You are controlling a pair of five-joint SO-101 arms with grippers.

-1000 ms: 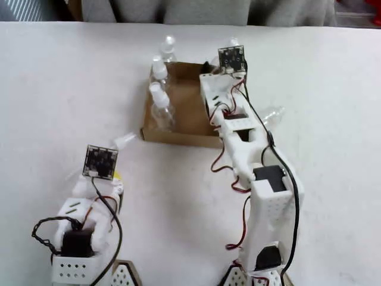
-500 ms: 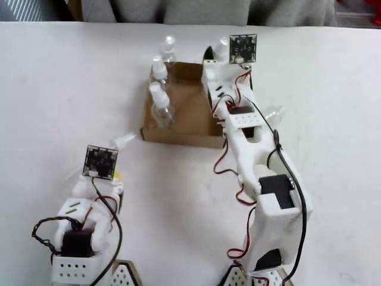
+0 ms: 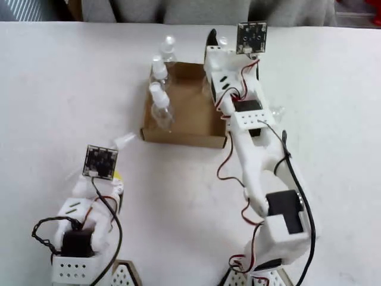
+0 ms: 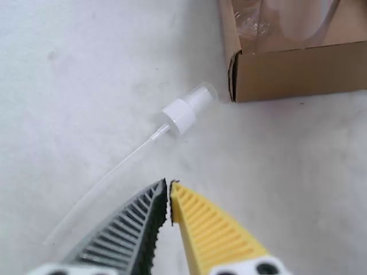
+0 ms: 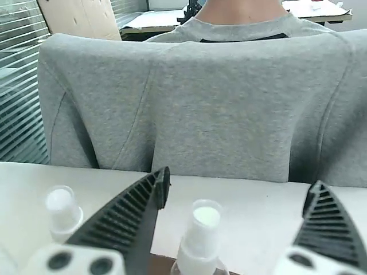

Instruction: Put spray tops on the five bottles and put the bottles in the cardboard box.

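The cardboard box (image 3: 190,136) lies mid-table. Two bottles with spray tops (image 3: 159,70) (image 3: 159,102) stand inside along its left wall, and a third (image 3: 169,45) stands at its far left corner. My right gripper (image 3: 219,49) (image 5: 235,226) hangs open over the box's far right corner, its fingers on either side of a capped bottle (image 5: 198,235) (image 3: 223,42) without touching it. A clear bottle (image 3: 276,112) lies on the table right of that arm. A loose spray top (image 3: 125,140) (image 4: 183,112) with its tube lies by the box's near left corner. My left gripper (image 4: 169,192) (image 3: 116,179) is shut and empty just short of that tube.
A person in a grey sweater (image 5: 195,103) sits close behind the table's far edge. The right arm (image 3: 256,155) stretches along the box's right side. White tabletop (image 3: 71,83) spreads to the left of the box and in front of it.
The right arm has stretched toward the far edge, carrying its gripper from over the box's right part to its far right corner. The left arm has kept still.
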